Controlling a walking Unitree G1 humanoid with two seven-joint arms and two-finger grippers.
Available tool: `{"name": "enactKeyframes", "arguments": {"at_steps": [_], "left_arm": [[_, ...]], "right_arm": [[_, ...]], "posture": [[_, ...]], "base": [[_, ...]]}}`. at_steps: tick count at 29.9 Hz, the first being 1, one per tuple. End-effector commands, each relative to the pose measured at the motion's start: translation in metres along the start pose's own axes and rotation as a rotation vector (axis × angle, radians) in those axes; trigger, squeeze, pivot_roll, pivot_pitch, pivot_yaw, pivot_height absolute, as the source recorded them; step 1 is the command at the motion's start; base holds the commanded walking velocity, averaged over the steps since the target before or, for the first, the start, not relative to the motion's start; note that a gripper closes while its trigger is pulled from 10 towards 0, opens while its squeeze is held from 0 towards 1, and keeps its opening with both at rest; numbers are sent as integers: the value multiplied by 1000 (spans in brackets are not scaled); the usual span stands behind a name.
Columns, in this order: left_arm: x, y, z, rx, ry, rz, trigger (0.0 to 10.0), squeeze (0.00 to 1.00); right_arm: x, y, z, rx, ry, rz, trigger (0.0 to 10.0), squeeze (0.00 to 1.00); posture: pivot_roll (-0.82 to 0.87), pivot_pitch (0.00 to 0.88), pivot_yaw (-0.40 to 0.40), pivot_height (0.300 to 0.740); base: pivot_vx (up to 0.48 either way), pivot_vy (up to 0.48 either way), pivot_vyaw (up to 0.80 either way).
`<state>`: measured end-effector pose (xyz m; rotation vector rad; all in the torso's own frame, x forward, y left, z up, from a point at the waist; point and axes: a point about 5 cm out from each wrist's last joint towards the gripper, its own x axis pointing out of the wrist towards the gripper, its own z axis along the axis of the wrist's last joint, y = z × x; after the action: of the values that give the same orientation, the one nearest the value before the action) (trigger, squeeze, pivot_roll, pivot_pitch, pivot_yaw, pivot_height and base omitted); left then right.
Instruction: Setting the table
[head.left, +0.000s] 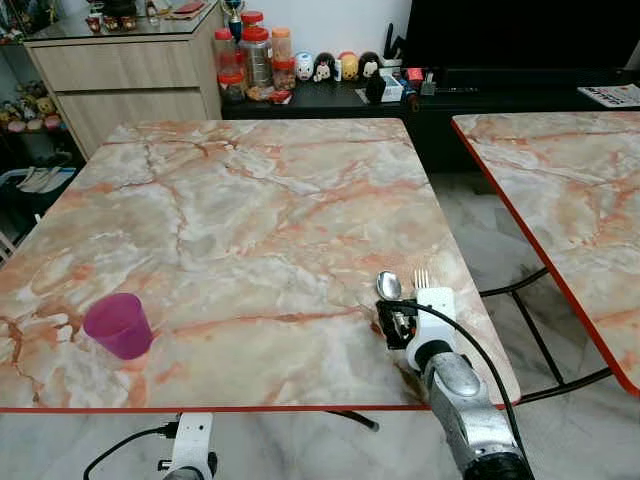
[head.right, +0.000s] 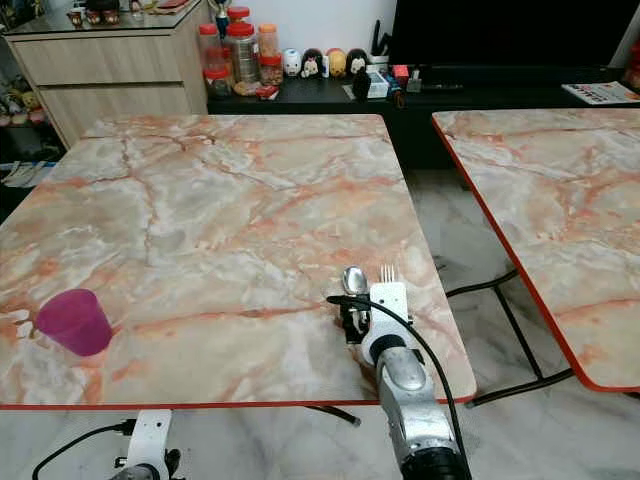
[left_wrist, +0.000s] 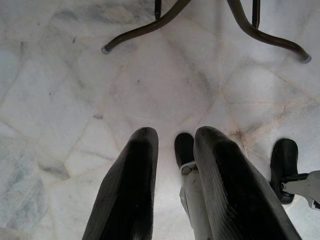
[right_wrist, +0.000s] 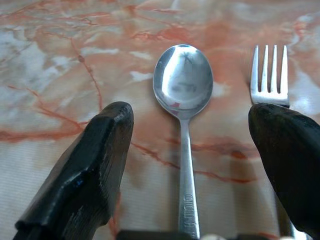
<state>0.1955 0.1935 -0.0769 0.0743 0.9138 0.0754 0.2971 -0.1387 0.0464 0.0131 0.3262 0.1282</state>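
Near the front right corner of the marble-pattern table (head.left: 250, 210), the right gripper (right_wrist: 187, 150) hovers low w/ fingers spread wide. A shiny steel spoon (right_wrist: 183, 95) lies between them, bowl facing up & pointing far; a steel fork (right_wrist: 270, 75) lies parallel just to its right, its handle hidden under the right-hand finger. Tabletop is glossy, veined orange/grey, w/ a thin red edge strip. Pink translucent plastic cup (head.left: 119, 325), tapered, stands upright near the front left edge, well apart from the cutlery.

Right wrist view gives the close detail: spoon's oval bowl w/ reflections, four fork tines, tiny stamped lettering on the spoon handle (unreadable). Head views show the silver forearm, black cable & the whole layout.

Left gripper (left_wrist: 172, 185) hangs below table level over pale marble floor tiles (left_wrist: 60, 100), fingers a little apart; dark curved table legs (left_wrist: 150, 25) beyond.

Second table (head.left: 570, 200) stands right, w/ a floor gap between. Far side: wood cabinet (head.left: 120, 70), jars (head.left: 255, 55). Broad bare tabletop lies left & far of the cutlery.
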Motion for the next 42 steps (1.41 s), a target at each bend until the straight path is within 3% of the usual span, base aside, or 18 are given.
{"name": "enactKeyframes", "arguments": {"at_steps": [1, 15, 17, 18, 19, 21, 22, 42], "left_arm": [[0, 2, -1, 6, 17, 1, 10000, 0], [0, 0, -3, -1, 34, -26, 10000, 0], [0, 0, -3, -1, 37, -28, 10000, 0], [0, 0, -3, -2, 37, -29, 10000, 0], [0, 0, -3, -2, 38, -29, 10000, 0], [0, 0, -4, -7, 42, -34, 10000, 0], [0, 0, -4, -7, 43, -36, 10000, 0], [0, -2, -5, -57, 61, -53, 10000, 0]], "right_arm": [[2, -1, 1, 17, 11, -3, 10000, 0], [3, 1, -5, -2, 73, -8, 10000, 0], [3, 2, -6, 4, 75, -7, 9294, 0], [3, 3, -6, 6, 76, -7, 5373, 0], [3, 3, -6, 6, 77, -8, 4706, 0], [3, 3, -6, 4, 83, -9, 314, 0], [3, 3, -6, 4, 84, -9, 0, 0], [3, 3, -7, -3, 110, -7, 0, 0]], "posture": [[-35, 0, -4, 740], [-31, 0, -5, 740], [-31, 0, -5, 740], [-31, 0, -5, 740], [-31, 0, -5, 740], [-31, 0, -5, 740], [-31, 0, -4, 740], [-34, 0, -5, 740]], "base": [[0, 0, 0], [0, 0, 0], [0, 0, 0], [0, 0, 0], [0, 0, 0], [0, 0, 0], [0, 0, 0], [0, 0, 0]]}}
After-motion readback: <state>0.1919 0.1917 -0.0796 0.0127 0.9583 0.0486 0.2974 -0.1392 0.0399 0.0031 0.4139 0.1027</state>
